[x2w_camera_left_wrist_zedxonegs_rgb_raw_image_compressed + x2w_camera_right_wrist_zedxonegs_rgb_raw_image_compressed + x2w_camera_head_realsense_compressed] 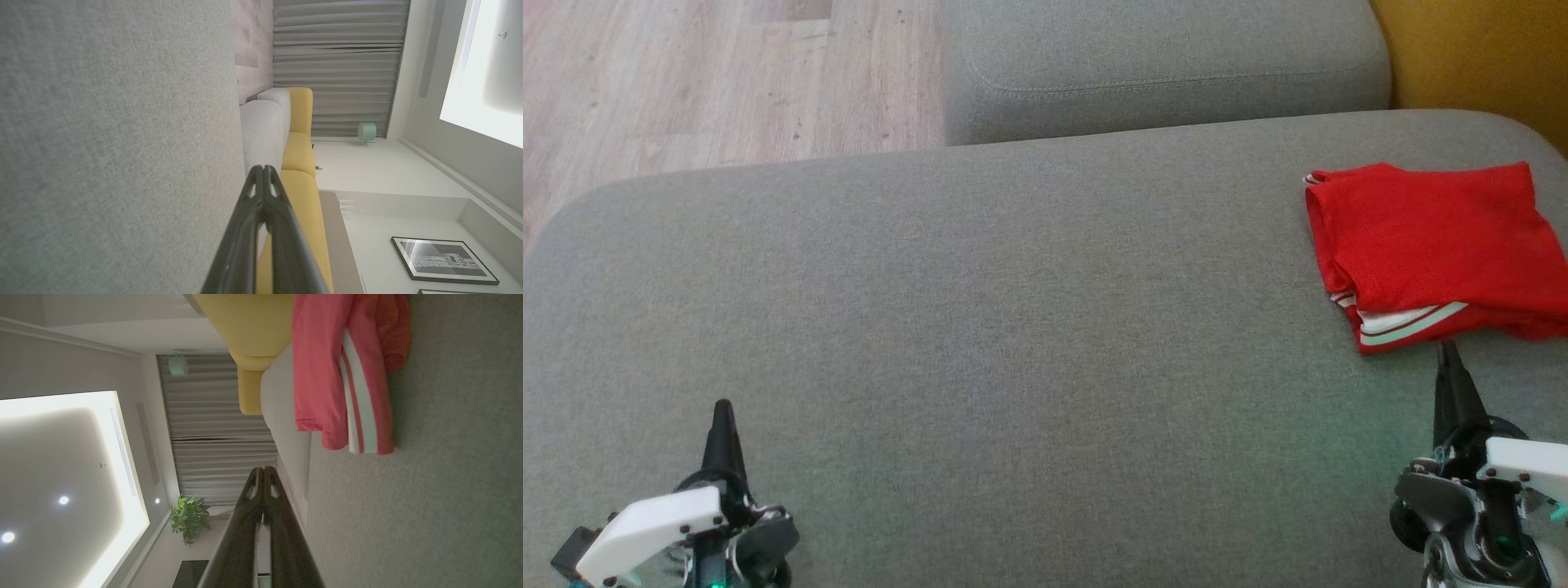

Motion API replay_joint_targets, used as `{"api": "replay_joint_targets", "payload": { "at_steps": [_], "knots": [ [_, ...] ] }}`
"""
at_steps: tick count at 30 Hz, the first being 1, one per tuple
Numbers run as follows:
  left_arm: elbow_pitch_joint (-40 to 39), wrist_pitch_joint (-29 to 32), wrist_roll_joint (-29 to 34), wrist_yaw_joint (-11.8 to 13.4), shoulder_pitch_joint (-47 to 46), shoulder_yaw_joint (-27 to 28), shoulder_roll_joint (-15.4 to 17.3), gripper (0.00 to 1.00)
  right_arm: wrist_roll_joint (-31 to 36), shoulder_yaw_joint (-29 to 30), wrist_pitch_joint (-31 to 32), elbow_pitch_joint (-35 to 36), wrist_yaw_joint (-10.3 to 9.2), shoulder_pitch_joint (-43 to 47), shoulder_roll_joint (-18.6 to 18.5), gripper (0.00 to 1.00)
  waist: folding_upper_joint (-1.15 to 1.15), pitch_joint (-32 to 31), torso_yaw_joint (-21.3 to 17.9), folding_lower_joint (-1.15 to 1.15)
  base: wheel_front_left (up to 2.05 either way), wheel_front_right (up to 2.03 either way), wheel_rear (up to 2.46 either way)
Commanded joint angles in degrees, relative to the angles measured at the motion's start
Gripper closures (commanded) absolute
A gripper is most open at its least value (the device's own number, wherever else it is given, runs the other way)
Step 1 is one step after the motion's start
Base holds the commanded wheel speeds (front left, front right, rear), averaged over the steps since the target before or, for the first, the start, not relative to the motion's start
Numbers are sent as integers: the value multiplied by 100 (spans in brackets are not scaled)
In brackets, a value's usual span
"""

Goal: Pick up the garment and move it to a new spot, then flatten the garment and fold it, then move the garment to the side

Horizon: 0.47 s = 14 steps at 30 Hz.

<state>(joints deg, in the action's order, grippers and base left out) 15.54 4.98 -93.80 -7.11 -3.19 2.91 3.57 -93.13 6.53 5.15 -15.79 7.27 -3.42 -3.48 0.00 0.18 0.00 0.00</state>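
left gripper (723, 407) pressed together | right gripper (1446, 348) pressed together, just beside folded garment (1429, 237) | yellow sofa (1486, 57) behind

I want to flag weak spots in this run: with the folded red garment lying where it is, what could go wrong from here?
1. The right gripper, shut, stops just short of the striped hem of the red garment; a forward move could shove the hem and spoil the fold.
2. The garment lies far right on the grey cushion; more pushing might tip it over the edge.
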Motion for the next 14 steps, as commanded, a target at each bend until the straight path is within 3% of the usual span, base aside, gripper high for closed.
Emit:
{"api": "replay_joint_targets", "payload": {
  "at_steps": [1, 14],
  "knots": [
    [-156, 29, 37, -37, -287, 210, 41, 100, 15, -99, 56, 182, 22, -267, -12, 100, 0, 0, 0, 0, 0, 0, 0],
    [-155, 48, 57, -37, -289, 234, 25, 100, 29, -82, 69, 181, 22, -269, 0, 100, 0, 0, 0, 0, 0, 0, 0]
  ]
}}
